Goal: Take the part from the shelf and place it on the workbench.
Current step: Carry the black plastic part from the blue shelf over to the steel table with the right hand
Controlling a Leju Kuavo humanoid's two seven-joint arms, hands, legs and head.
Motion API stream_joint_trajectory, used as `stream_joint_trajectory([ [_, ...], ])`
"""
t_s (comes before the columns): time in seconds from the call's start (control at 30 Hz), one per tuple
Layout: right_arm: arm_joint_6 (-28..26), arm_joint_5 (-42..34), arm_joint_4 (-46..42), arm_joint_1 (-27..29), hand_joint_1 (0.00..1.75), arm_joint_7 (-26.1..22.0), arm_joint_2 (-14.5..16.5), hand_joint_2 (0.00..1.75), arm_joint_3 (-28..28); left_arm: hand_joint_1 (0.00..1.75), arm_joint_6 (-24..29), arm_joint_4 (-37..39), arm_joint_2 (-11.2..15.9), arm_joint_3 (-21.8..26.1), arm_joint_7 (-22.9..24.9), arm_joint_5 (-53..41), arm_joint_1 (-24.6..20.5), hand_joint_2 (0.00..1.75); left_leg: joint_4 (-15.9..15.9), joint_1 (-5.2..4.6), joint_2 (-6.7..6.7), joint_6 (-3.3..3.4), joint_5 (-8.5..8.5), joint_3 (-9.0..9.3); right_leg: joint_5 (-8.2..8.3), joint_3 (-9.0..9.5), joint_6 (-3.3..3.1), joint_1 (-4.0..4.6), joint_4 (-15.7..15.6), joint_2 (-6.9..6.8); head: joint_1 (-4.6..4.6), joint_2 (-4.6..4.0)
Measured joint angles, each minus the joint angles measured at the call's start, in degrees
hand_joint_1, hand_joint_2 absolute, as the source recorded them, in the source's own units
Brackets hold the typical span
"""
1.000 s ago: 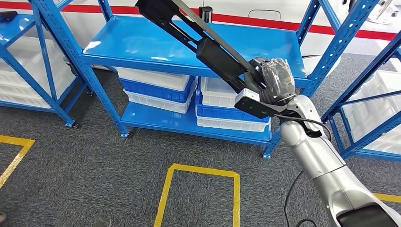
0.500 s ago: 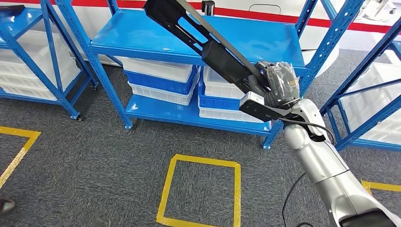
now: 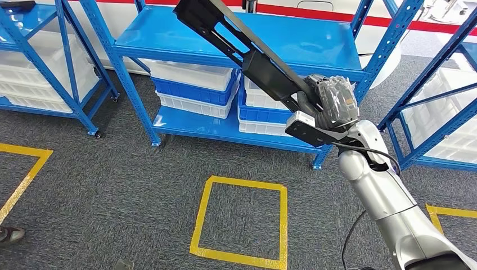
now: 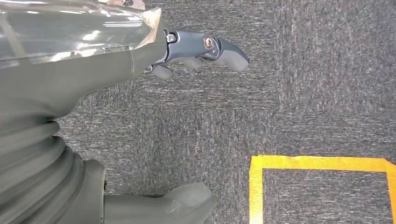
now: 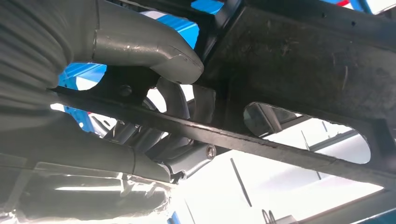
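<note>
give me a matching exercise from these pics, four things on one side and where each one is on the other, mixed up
Things:
1. black part
2. left hand
3. white and blue bins
4. yellow tape square

Places:
A. stacked on the lower level of the blue shelf
B. on the grey carpet in front of the shelf
C. held in the right hand, raised at a slant
D. hanging above the carpet, holding nothing

Pairs: 1-C, 2-D, 3-A, 4-B
</note>
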Motion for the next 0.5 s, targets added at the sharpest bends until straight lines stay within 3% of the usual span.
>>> stream_joint_trajectory([
  [0.07,0.05,0.04,-0.08,0.02,1.75,0.0,-0.11,1.75,-0.15,0.0,-0.02,0.0,-0.06,-0.01,-0.09,0.07,-0.02,1.75,-0.46,-0.18,0.19,1.25,0.73,-0.41,-0.78,-1.14,0.46,-0.04,1.22,0.05,0.07,0.0],
  [0.1,0.08,0.06,-0.11,0.04,1.75,0.0,-0.19,1.75,-0.22,0.0,-0.02,0.0,-0.08,-0.02,-0.14,0.13,-0.02,1.75,-0.66,-0.22,0.29,1.85,1.17,-0.7,-2.22,-2.37,0.34,-0.07,3.55,0.06,0.08,0.0],
  [0.17,0.16,0.09,-0.15,0.15,1.75,0.0,-0.33,1.75,-0.28,0.0,-0.03,0.0,-0.04,-0.02,-0.21,0.36,0.0,1.75,-0.71,-0.39,0.39,2.5,1.85,-1.52,-6.16,-5.7,-0.11,-0.18,11.27,0.07,0.17,0.0],
  [0.23,0.26,0.09,-0.15,0.38,1.75,0.01,-0.48,1.75,-0.29,0.0,-0.03,0.0,0.01,-0.02,-0.26,0.53,0.03,1.75,-0.68,-0.63,0.42,2.67,2.52,-2.42,-8.35,-7.57,0.05,-0.13,16.97,0.1,0.18,0.0],
  [0.27,0.29,0.09,-0.15,0.49,1.75,0.02,-0.52,1.75,-0.29,0.0,-0.03,0.0,-0.01,-0.02,-0.3,0.55,0.05,1.75,-0.67,-0.74,0.42,2.64,2.85,-2.82,-8.2,-6.86,0.3,-0.1,16.71,0.11,0.17,0.0],
  [0.3,0.28,0.09,-0.16,0.54,1.75,0.02,-0.55,1.75,-0.29,0.0,-0.03,0.0,-0.03,-0.02,-0.35,0.56,0.07,1.75,-0.65,-0.82,0.42,2.55,3.14,-3.16,-7.37,-4.98,0.58,-0.09,14.18,0.11,0.17,0.0],
  [0.37,0.22,0.09,-0.23,0.39,1.75,0.02,-0.58,1.75,-0.41,0.0,-0.03,0.0,-0.04,-0.02,-0.55,0.6,0.08,1.75,-0.55,-0.98,0.42,2.19,3.63,-3.62,-5.27,0.28,0.72,0.1,5.85,0.1,0.18,0.0],
  [0.43,0.14,0.04,-0.4,0.17,1.75,0.02,-0.68,1.75,-0.66,0.0,-0.03,0.0,-0.01,-0.02,-0.76,0.61,0.09,1.75,-0.48,-1.18,0.46,1.62,4.1,-3.95,-4.24,3.16,0.12,0.59,0.83,0.11,0.13,0.0],
  [0.5,0.1,0.0,-0.5,0.13,1.75,0.04,-0.87,1.75,-0.89,0.0,-0.04,0.0,0.04,-0.03,-0.83,0.61,0.15,1.75,-0.58,-1.25,0.49,0.98,4.6,-4.14,-3.81,3.26,-0.69,0.75,0.28,0.14,0.1,0.0],
])
